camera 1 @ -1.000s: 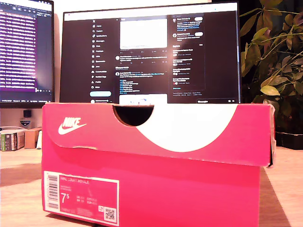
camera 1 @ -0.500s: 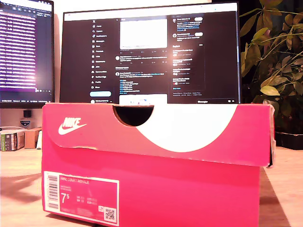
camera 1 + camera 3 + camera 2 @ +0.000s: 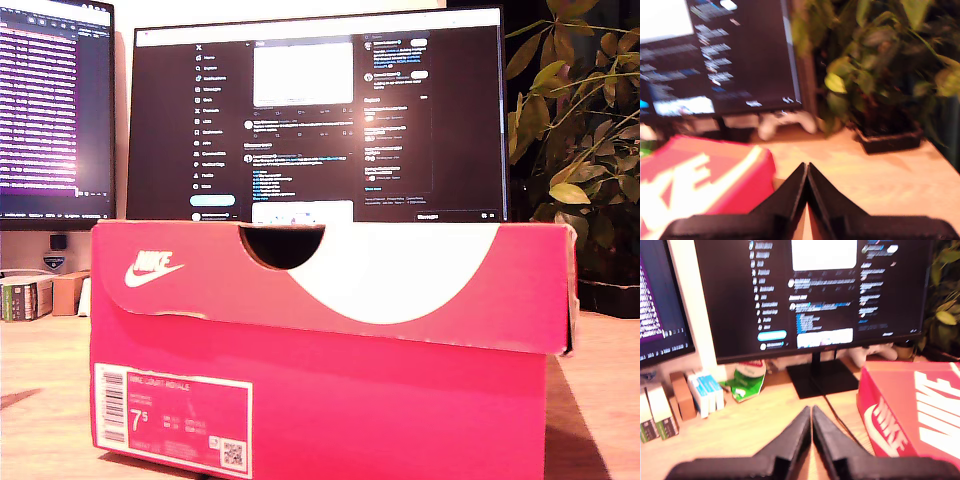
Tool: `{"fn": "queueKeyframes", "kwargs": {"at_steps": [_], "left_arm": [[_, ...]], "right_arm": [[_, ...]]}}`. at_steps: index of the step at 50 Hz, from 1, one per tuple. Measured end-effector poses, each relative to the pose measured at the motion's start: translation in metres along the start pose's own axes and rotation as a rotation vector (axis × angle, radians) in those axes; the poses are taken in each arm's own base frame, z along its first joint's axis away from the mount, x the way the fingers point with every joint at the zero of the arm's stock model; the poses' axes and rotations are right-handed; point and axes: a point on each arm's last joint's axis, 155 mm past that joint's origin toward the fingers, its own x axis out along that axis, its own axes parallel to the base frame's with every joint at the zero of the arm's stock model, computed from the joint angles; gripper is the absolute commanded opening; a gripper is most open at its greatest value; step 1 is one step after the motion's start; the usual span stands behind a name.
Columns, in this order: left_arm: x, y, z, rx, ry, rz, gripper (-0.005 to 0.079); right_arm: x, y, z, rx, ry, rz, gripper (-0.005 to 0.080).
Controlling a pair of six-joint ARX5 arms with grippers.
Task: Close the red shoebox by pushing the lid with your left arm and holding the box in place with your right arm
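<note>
Red cardboard Nike shoebox [image 3: 320, 350] sits just before the monitor [image 3: 318, 115], lid [image 3: 330, 280] down, light and easily dented, so press flat panels; my first gripper [image 3: 811, 412] and second gripper [image 3: 806, 169] hover pinched closed, empty.

The shoebox [image 3: 320, 400] sits on the surface [image 3: 600, 400] at the front of the exterior view, its lid [image 3: 330, 275] down over it. Behind it stands a monitor [image 3: 320, 115], with a second monitor [image 3: 50, 110] at the exterior view's left and a plant [image 3: 575, 130] at the exterior view's right. Small boxes [image 3: 30, 295] lie on the surface below the second monitor. Our first gripper [image 3: 811, 412] hangs above the surface beside the shoebox, apart from it. Our second gripper [image 3: 806, 170] hangs just beside the box's other side, with a game controller [image 3: 785, 122] under the monitor beyond it.
</note>
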Motion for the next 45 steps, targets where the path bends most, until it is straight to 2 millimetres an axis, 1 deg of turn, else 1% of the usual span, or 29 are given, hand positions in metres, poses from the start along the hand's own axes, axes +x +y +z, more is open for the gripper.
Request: {"fn": "queueKeyframes", "kwargs": {"at_steps": [4, 7, 13, 21, 24, 27, 29, 32, 35, 39, 43, 45], "left_arm": [[-0.002, 0.003, -0.001, -0.006, -0.018, 0.023, -0.0019], [-0.003, 0.006, -0.003, -0.002, -0.031, 0.037, -0.0019], [-0.004, 0.012, -0.012, -0.031, -0.035, 0.068, -0.0019], [-0.005, 0.022, -0.009, -0.068, -0.056, 0.119, -0.0019], [-0.002, 0.023, -0.014, -0.072, -0.052, 0.121, -0.0019], [0.001, 0.025, -0.027, -0.079, -0.035, 0.124, -0.0019], [0.003, 0.027, -0.037, -0.085, -0.015, 0.126, -0.0019], [0.006, 0.028, -0.053, -0.094, 0.013, 0.127, -0.0019], [0.006, 0.029, -0.061, -0.097, 0.020, 0.128, -0.0019], [0.004, 0.028, -0.062, -0.088, -0.004, 0.126, -0.0019], [0.004, 0.028, -0.060, -0.082, -0.024, 0.125, -0.0019], [0.005, 0.028, -0.063, -0.084, -0.020, 0.127, -0.0019]], "right_arm": [[0.004, -0.001, -0.015, -0.028, 0.029, -0.002, -0.0012], [0.007, -0.002, -0.020, -0.040, 0.035, -0.002, -0.0012], [0.007, -0.001, -0.013, -0.055, 0.002, 0.002, -0.0012], [0.007, 0.000, -0.004, -0.064, -0.032, 0.000, -0.0012], [0.007, -0.001, -0.001, -0.063, -0.046, -0.007, -0.0012], [0.008, -0.003, -0.002, -0.062, -0.047, -0.015, -0.0012], [0.009, -0.005, -0.006, -0.063, -0.042, -0.022, -0.0012], [0.012, -0.006, -0.017, -0.069, -0.018, -0.025, -0.0012], [0.015, -0.007, -0.030, -0.076, 0.010, -0.028, -0.0012], [0.017, -0.009, -0.042, -0.093, 0.035, -0.030, -0.0012], [0.018, -0.009, -0.046, -0.097, 0.040, -0.031, -0.0012], [0.019, -0.009, -0.045, -0.097, 0.037, -0.033, -0.0012]]}}
